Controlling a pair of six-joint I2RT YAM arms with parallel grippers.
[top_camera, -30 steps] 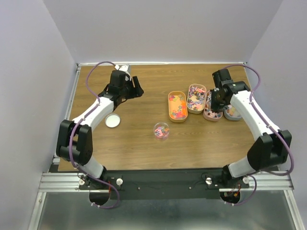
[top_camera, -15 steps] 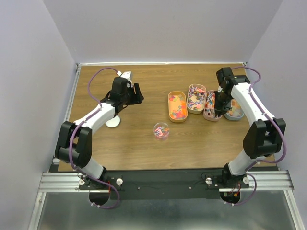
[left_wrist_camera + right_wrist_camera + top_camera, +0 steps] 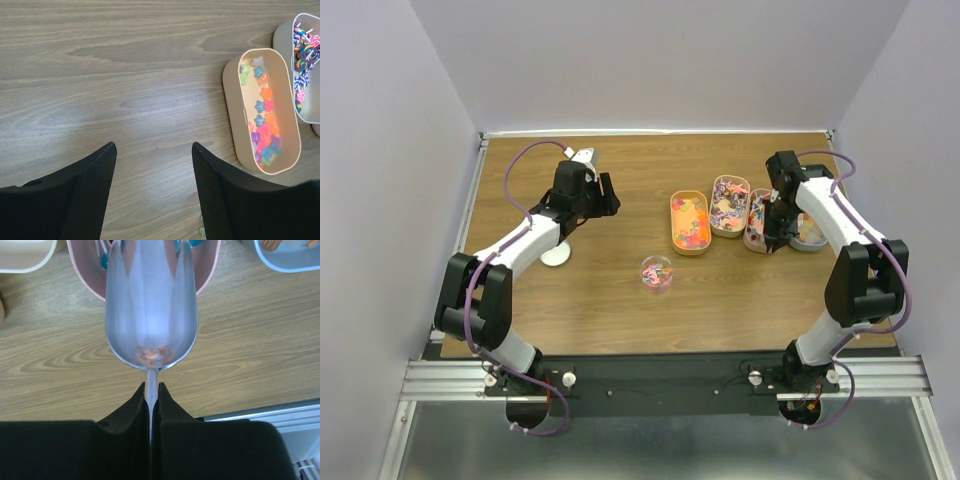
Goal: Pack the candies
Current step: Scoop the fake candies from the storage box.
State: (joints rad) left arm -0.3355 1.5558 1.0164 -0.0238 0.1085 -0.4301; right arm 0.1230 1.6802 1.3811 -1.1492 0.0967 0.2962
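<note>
Left claw: the black left claw (image 3: 151, 152) is let go, its two fingers wide apart above the brown wooden table (image 3: 100, 60), holding nothing.
Right claw: the black right claw (image 3: 151, 390) is squeezed tight on the thin handle of a shiny metal scoop (image 3: 151, 300).
Scoop: its wide mouth reaches over the edge of a pink long tray (image 3: 205, 270). A small orange-red spot shows deep in the bowl; I cannot tell if it is sweets or just a shine.
Candies: tiny star-shaped candies (image 3: 265, 125) of many colours lie in a tan long tray (image 3: 231, 100). Stripy twisted ones fill the white long tray (image 3: 282, 50) just beside it.
Cup: a small clear round cup (image 3: 656, 272) with a few candies stands near the middle of the table, well apart from both claws.
Lid: a white round lid (image 3: 556, 256) lies partly under the left arm.
</note>
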